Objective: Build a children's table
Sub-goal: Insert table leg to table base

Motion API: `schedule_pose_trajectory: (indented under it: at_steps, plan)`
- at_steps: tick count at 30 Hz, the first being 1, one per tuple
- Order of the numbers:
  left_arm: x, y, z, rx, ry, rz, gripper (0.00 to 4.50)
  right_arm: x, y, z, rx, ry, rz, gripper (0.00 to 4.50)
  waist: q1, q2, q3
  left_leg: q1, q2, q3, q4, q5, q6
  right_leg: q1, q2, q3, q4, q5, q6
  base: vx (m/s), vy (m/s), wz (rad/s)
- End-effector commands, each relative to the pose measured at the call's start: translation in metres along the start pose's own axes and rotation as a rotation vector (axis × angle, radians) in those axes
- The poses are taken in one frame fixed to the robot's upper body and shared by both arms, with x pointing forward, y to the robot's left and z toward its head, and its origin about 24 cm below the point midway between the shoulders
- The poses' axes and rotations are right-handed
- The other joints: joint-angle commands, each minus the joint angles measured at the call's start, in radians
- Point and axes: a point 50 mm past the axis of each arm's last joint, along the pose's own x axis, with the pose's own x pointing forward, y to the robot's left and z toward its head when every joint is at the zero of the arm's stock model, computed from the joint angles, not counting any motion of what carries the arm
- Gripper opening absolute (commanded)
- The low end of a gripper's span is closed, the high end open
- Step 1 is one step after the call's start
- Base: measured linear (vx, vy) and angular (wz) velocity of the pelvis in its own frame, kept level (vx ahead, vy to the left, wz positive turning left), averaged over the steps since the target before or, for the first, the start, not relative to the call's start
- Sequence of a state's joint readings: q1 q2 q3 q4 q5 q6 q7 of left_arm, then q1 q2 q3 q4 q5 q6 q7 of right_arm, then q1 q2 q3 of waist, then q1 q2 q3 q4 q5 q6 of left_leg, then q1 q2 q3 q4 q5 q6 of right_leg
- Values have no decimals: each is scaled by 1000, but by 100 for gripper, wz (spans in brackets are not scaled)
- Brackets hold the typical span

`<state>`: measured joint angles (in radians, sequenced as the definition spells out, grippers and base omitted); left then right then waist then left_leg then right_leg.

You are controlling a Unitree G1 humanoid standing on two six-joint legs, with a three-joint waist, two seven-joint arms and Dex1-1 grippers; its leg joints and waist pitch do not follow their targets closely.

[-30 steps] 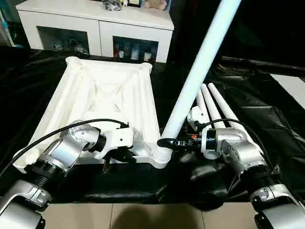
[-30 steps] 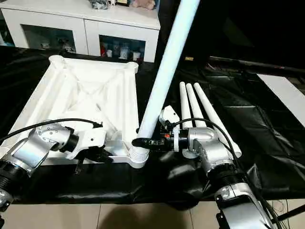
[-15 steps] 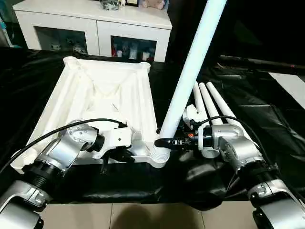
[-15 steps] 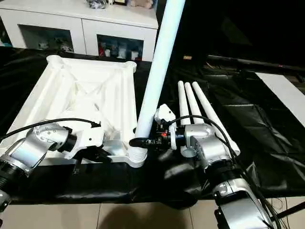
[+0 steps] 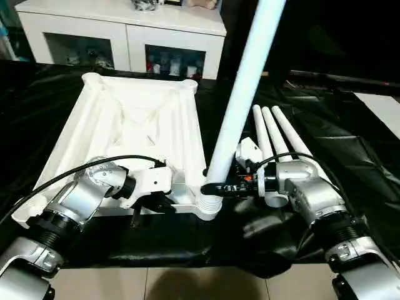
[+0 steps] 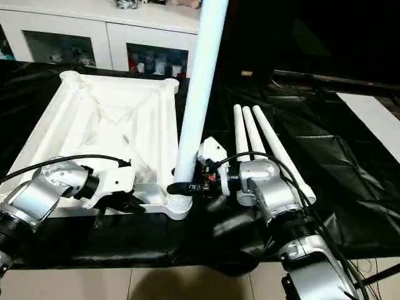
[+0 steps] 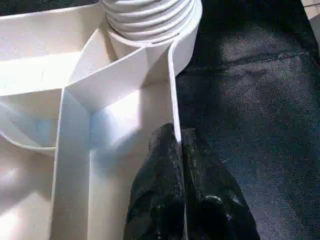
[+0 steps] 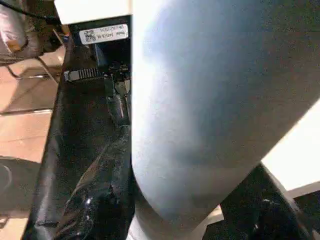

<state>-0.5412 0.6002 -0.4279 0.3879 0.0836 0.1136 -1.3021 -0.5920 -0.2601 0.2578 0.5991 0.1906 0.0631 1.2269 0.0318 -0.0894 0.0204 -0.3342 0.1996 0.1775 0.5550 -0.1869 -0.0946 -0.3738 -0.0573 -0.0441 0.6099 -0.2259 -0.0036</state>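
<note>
The white tabletop (image 5: pixel 131 131) lies upside down on a black sheet, ribbed side up. One white leg (image 5: pixel 240 106) stands steeply in the near right corner socket (image 7: pixel 150 20), leaning a little to the right. My right gripper (image 5: pixel 209 187) is shut around this leg (image 8: pixel 215 110) just above its ribbed base. My left gripper (image 5: pixel 164 203) is shut on the tabletop's thin near rim (image 7: pixel 172 90), close to that same corner, with one finger (image 7: pixel 160 160) on each side of the wall.
Three more white legs (image 5: pixel 275 128) lie side by side on the black sheet (image 5: pixel 350 150) to the right of the tabletop, just behind my right wrist. A white glass-door cabinet (image 5: pixel 125 31) stands at the back. Tiled floor shows at the near edge.
The held leg has swung more upright, its top moving left, while its base stays in the corner socket. My right arm has shifted slightly left. The left gripper has kept its grip.
</note>
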Motion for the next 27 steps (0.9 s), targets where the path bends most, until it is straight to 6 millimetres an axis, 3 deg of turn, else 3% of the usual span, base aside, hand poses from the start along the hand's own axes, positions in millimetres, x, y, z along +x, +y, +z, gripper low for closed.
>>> schedule_pose_trajectory:
  at_steps: [1,3,5,10,15,19,21,23,27]
  plan:
    - [10,-4,2,25,26,-24,0,19,21,-44,29,238,62,184,-3,15,-11,1,43,-22,-72,-396,-9,-3,-85,52,-106,-500,-131,0,0,0]
    - [9,-4,1,24,29,-24,0,18,20,-44,22,225,40,184,-4,15,-10,0,43,-27,-74,-412,-12,-3,-87,52,-111,-554,-108,0,0,0]
    - [9,-4,1,23,29,-24,0,18,20,-44,10,221,34,184,-6,14,-13,-4,44,-29,-76,-402,-13,-1,-86,51,-110,-544,-98,0,0,0]
    - [9,-4,1,22,27,-25,0,21,28,-46,-118,246,76,184,-4,16,-15,0,44,-22,-73,-389,-7,-4,-81,54,-106,-467,-125,0,0,0]
    - [10,-5,1,14,24,-29,0,21,24,-47,-135,215,12,184,-7,17,-13,-1,42,-23,-74,-399,-5,-5,-80,53,-106,-484,-128,0,0,0]
    - [8,-5,0,6,27,-37,0,16,14,-43,27,104,-81,184,-13,16,-10,-1,40,-30,-76,-441,-10,-7,-82,51,-115,-584,-97,0,0,0]
    - [8,-5,-1,5,28,-38,0,15,11,-42,64,79,-94,184,-14,18,-14,-2,42,-32,-77,-433,-13,-7,-83,52,-112,-557,-101,0,0,0]
    - [7,-6,-1,-2,30,-51,0,11,7,-39,114,42,-119,184,-14,20,-16,0,44,-26,-76,-406,-10,-8,-77,54,-103,-443,-140,0,0,0]
    - [7,-9,-2,-14,29,-65,0,6,-2,-36,194,-32,-192,184,-17,21,-19,-4,42,-20,-75,-365,-5,1,-76,53,-92,-340,-179,0,0,0]
